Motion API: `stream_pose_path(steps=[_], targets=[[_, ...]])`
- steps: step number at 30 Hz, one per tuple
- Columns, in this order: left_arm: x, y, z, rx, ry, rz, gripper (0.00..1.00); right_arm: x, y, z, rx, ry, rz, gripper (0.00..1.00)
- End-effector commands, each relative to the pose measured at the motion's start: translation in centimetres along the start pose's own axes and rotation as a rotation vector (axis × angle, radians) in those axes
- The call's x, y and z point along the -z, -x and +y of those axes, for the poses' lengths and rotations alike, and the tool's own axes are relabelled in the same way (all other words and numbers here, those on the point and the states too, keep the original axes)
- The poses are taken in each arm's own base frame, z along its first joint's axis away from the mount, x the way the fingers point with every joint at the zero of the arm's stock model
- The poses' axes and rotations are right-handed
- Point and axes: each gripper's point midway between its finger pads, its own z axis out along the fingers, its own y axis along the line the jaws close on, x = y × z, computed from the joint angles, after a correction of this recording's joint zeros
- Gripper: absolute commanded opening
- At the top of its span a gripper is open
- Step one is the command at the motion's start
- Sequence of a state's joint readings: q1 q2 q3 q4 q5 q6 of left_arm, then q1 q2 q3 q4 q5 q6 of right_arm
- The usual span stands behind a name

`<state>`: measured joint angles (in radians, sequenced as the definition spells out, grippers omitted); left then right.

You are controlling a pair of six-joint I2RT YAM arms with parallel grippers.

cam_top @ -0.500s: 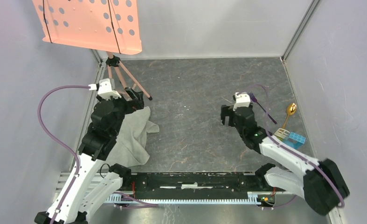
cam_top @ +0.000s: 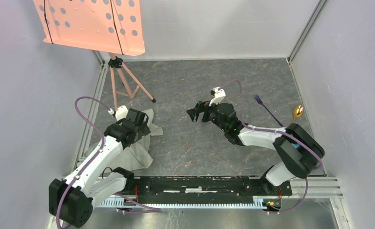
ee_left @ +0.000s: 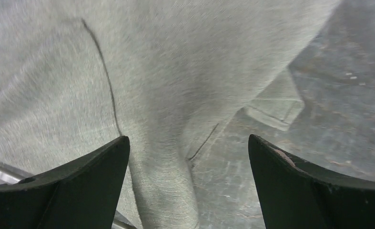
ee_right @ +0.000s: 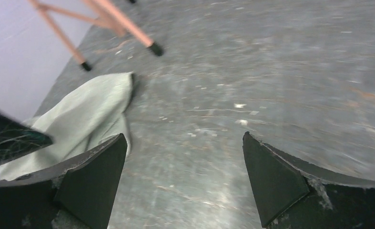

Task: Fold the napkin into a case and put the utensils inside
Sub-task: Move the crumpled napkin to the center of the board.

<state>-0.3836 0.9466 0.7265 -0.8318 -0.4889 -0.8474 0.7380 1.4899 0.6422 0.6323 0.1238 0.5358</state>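
Observation:
The light grey napkin (cam_top: 138, 145) lies crumpled at the left of the table. My left gripper (cam_top: 142, 125) hangs open just above it. In the left wrist view the napkin (ee_left: 152, 71) fills most of the frame, and a fold of it runs between the fingers of the left gripper (ee_left: 187, 143) without being pinched. My right gripper (cam_top: 193, 114) is open over bare table near the middle, pointing left. In its wrist view the right gripper (ee_right: 185, 138) holds nothing and the napkin (ee_right: 87, 112) lies ahead to the left. The purple fork (cam_top: 265, 107) and the gold-bowled spoon (cam_top: 297, 112) lie at the right.
A salmon-pink perforated panel (cam_top: 90, 24) stands on a tripod (cam_top: 123, 83) at the back left, its legs (ee_right: 128, 28) just beyond the napkin. Grey walls close in the table on three sides. A black rail (cam_top: 199, 183) runs along the near edge.
The right arm has swung left toward the table's middle, hiding most of the blue block by the spoon. The left arm has drawn back and lowered over the napkin. Both grippers stayed open.

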Motion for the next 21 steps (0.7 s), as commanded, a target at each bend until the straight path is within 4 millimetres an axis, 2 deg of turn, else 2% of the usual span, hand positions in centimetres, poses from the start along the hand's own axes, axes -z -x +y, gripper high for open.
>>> stream_pose_path(steps=[1, 4, 5, 8, 10, 13, 17, 19, 21], targets=[[-1.9, -1.7, 0.1, 0.127, 0.056, 0.020, 1.00, -0.9, 1.3, 7.1, 0.052, 0.349, -0.050, 0.98], [-3.8, -3.1, 0.1, 0.121, 0.110, 0.052, 0.95, -1.0, -0.3, 6.6, 0.131, 0.366, -0.020, 0.98], [-4.5, -3.5, -0.3, 0.110, 0.113, 0.069, 0.87, -1.2, -0.7, 6.4, 0.155, 0.363, -0.008, 0.98], [-5.5, -4.7, -3.3, 0.024, 0.021, 0.130, 0.46, -1.7, -1.2, 4.6, 0.201, 0.307, 0.027, 0.98], [-5.2, -5.2, -6.7, -0.056, -0.087, 0.161, 0.34, -1.3, -1.0, 3.0, 0.153, 0.291, 0.024, 0.98], [-2.9, -6.6, -13.5, -0.189, -0.281, 0.165, 0.29, 0.0, -0.4, -0.1, 0.042, 0.266, 0.000, 0.98], [2.1, -9.2, -22.6, -0.313, -0.559, 0.188, 0.16, 1.7, 0.0, -4.2, -0.003, 0.168, 0.013, 0.93], [4.3, -10.3, -25.8, -0.349, -0.701, 0.231, 0.05, 3.3, 0.5, -5.6, 0.007, 0.129, 0.007, 0.93], [5.6, -10.6, -27.3, -0.376, -0.806, 0.242, 0.04, 4.7, 0.8, -7.1, 0.038, 0.083, 0.003, 0.95]])
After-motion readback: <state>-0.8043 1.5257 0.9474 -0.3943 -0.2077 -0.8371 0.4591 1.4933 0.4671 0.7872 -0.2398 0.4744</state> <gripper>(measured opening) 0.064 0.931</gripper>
